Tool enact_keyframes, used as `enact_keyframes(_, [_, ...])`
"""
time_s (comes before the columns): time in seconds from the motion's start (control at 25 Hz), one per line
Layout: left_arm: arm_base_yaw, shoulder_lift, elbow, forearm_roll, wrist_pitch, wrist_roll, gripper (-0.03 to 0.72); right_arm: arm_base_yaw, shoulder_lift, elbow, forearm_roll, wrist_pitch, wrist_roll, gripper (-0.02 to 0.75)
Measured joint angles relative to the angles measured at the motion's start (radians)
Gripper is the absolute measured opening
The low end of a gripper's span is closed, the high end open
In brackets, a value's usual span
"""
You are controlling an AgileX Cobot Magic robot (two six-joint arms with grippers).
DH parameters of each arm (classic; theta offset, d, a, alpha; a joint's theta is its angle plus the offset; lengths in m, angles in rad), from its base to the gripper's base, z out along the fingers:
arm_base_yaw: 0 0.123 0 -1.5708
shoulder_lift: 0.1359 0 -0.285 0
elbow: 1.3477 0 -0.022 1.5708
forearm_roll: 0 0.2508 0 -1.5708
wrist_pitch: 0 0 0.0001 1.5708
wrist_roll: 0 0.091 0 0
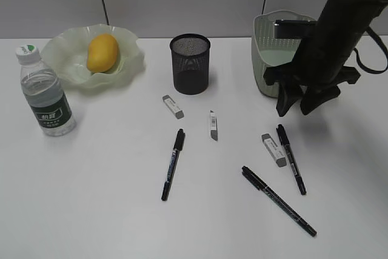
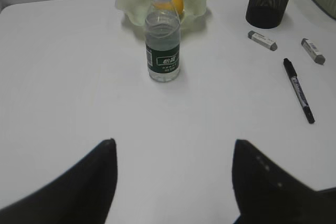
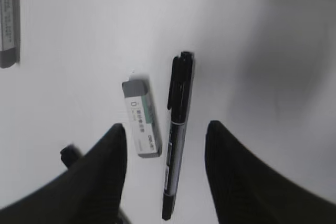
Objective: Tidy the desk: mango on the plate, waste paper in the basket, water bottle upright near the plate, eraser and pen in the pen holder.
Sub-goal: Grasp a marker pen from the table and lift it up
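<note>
Status of the desk (image 1: 109, 210): the mango (image 1: 102, 52) lies in the plate (image 1: 130, 59), and the water bottle (image 1: 44, 91) stands upright just beside that plate. Both items appear settled. No waste paper is visible on the tabletop; whether it lies inside the basket (image 1: 267, 47) cannot be told from these views.

The step in hand is judged to be the stationery. Three erasers and three pens lie loose on the desk, and the pen holder (image 1: 190, 63) stands behind them, well apart from the nearest pair.

The right gripper (image 1: 301, 100) hangs above the right-hand eraser (image 3: 142, 124) and the pen beside it (image 3: 177, 135). In the right wrist view both items sit between the two fingers, the eraser nearer the left finger, the pen running lengthwise just beside it. The jaws stand apart, holding nothing and touching nothing.

The next move calls for choosing one item (a single close over both risks a skewed or partial grip), centring over it, descending to the tabletop and closing across its narrow side.

The left gripper (image 2: 173, 182) is likewise spread wide and empty, poised over bare desk with the bottle well ahead of it.
</note>
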Motion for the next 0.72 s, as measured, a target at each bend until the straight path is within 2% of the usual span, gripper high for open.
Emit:
enact_keyframes(0.28, [0.000, 0.000, 0.000, -0.002, 0.000, 0.000, 0.519, 0.000, 0.084, 0.000, -0.008, -0.054, 0.033, 0.385])
enact_keyframes(0.48, [0.000, 0.000, 0.000, -0.002, 0.000, 0.000, 0.518, 0.023, 0.115, 0.000, -0.091, -0.086, 0.094, 0.385])
enact_keyframes(0.72, [0.000, 0.000, 0.000, -0.003, 0.000, 0.000, 0.509, 0.050, 0.150, 0.000, -0.130, -0.095, 0.129, 0.382])
